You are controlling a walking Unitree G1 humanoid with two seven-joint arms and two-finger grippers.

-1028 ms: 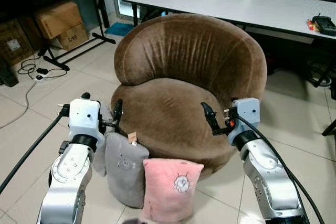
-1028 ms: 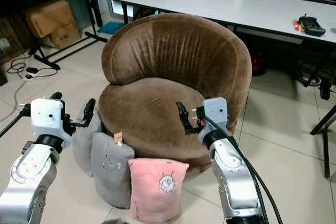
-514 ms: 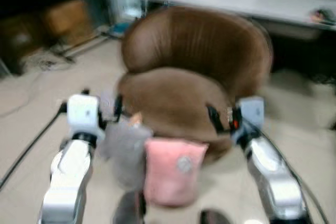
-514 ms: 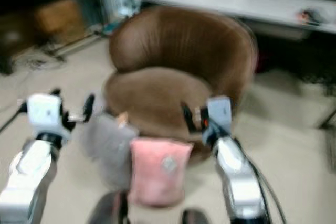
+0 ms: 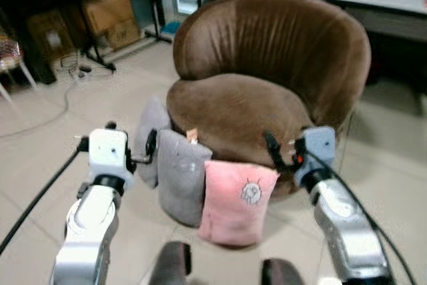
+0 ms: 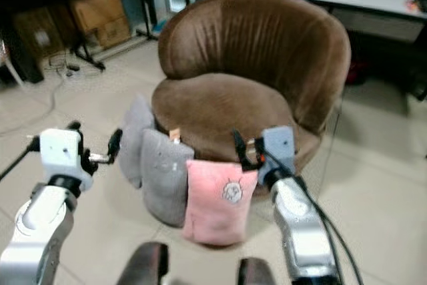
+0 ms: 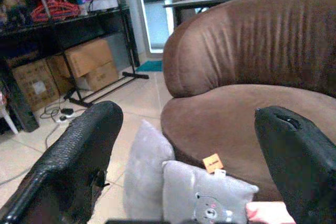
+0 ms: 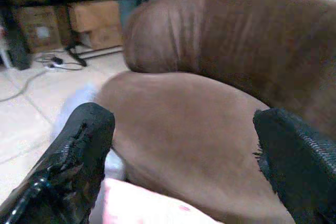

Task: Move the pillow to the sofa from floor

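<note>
With both the left gripper (image 5: 138,155) and right gripper (image 5: 280,158) spread empty, the pink pillow (image 5: 235,198), propped at lower centre against the sofa (image 5: 267,78), could be toppled by an off-centre pinch.

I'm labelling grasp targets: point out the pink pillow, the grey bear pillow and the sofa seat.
pink pillow (image 5: 235,201), left eye view, middle of its front face
grey bear pillow (image 5: 181,177), left eye view, front face
sofa seat (image 5: 233,108), left eye view, top of cushion
</note>
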